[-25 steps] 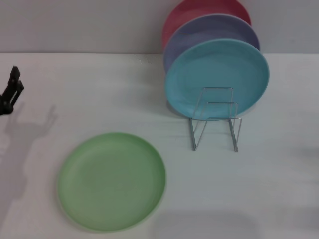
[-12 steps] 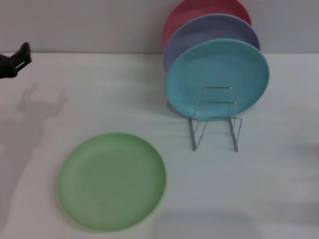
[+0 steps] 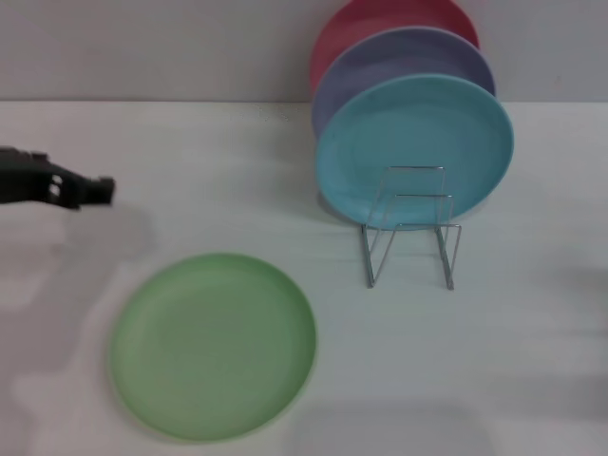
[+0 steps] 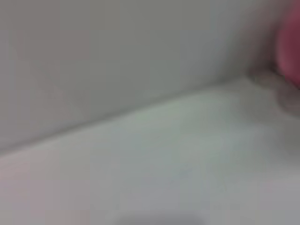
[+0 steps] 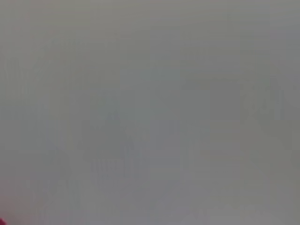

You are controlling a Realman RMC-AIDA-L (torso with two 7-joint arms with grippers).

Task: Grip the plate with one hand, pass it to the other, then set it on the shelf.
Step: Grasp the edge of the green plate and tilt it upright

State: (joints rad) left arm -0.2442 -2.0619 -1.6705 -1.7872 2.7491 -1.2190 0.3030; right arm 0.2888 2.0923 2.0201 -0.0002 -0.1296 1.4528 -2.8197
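The light green plate [image 3: 213,344] lies flat on the white table at the front left of the head view. The wire shelf [image 3: 410,228] stands to its right, further back, with its front loops bare. My left gripper [image 3: 93,190] reaches in from the left edge, above and behind the plate's far left side, apart from it. My right gripper is out of view. Neither wrist view shows the plate or the shelf.
A turquoise plate [image 3: 414,150], a lavender plate [image 3: 404,59] and a red plate [image 3: 366,28] stand on edge one behind the other in the rack's back part, near the wall. The red plate's edge [image 4: 290,51] shows in the left wrist view.
My left gripper has swung from the far left edge down and rightward, toward the green plate. The plates and the rack have not moved.
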